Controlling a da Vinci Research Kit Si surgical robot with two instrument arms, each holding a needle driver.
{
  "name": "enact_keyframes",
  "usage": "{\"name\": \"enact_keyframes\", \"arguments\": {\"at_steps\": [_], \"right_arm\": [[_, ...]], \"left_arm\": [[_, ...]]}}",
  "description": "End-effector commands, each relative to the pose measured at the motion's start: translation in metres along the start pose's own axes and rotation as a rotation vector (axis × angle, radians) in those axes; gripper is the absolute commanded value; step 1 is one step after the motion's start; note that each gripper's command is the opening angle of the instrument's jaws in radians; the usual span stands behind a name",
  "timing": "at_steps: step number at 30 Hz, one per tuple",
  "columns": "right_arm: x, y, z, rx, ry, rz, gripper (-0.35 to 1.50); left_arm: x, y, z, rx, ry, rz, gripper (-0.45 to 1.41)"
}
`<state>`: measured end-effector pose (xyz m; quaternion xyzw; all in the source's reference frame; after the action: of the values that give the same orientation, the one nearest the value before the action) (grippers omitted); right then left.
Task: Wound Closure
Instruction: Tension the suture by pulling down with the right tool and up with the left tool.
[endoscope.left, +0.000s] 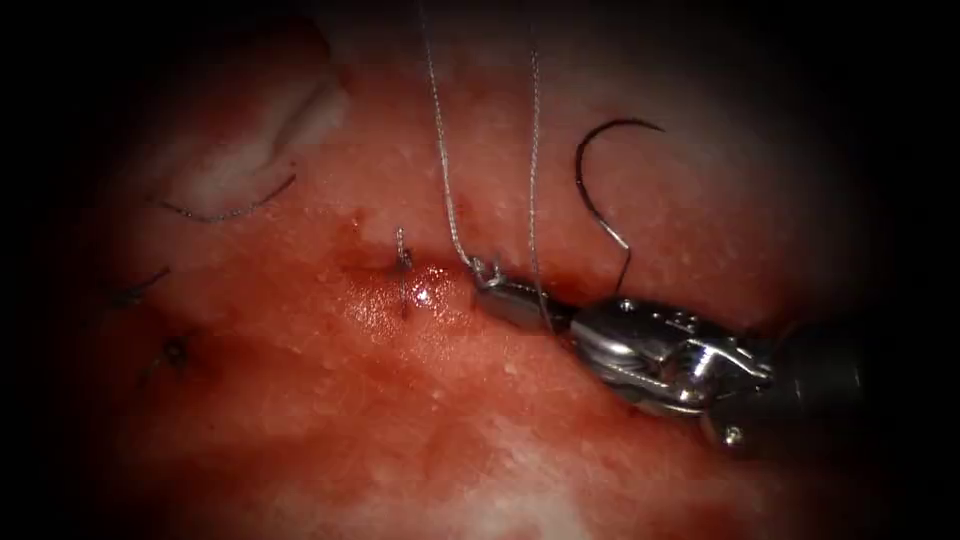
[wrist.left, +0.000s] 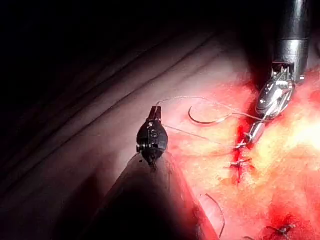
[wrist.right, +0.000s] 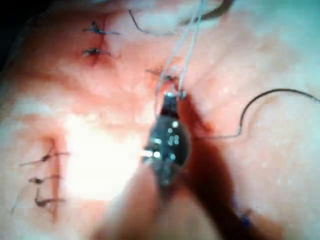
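Glossy wet tissue (endoscope.left: 420, 400), shiny metal right claw (endoscope.left: 492, 285), dark wiry needle (endoscope.left: 595, 190)

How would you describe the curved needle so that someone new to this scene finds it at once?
Start at the right arm's tool, the shiny metal one whose tip grips the thread at the cut in the tissue. Just above its body, the needle lies free on the tissue, held by neither tool. It is one dark, hook-shaped arc, thicker than the pale thread strands.
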<state>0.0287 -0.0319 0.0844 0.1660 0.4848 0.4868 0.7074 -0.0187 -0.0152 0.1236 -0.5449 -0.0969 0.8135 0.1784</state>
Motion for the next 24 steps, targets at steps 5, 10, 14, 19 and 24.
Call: {"name": "enact_keyframes", "arguments": {"at_steps": [5,10,14,19,24], "right_arm": [[-0.0008,0.0001,0.0006,0.010,-0.001,-0.133,-0.35],[-0.0016,0.0000,0.0008,0.071,-0.010,-0.282,-0.35],[-0.0020,-0.0006,0.0008,0.125,-0.007,-0.427,-0.35],[-0.0022,-0.0013,0.0011,0.172,0.013,-0.657,-0.35],[-0.0022,-0.0012,0.0013,0.204,0.022,-0.831,-0.35]], "left_arm": [[0.0002,-0.0017,0.0022,0.010,-0.003,0.010,-0.45],[0.0008,-0.0033,0.0034,0.018,-0.012,0.021,-0.45],[0.0011,-0.0047,0.0042,0.026,-0.012,0.023,-0.45],[0.0014,-0.0060,0.0051,0.032,-0.018,0.020,-0.45],[0.0018,-0.0065,0.0061,0.029,-0.023,0.021,-0.45]]}}
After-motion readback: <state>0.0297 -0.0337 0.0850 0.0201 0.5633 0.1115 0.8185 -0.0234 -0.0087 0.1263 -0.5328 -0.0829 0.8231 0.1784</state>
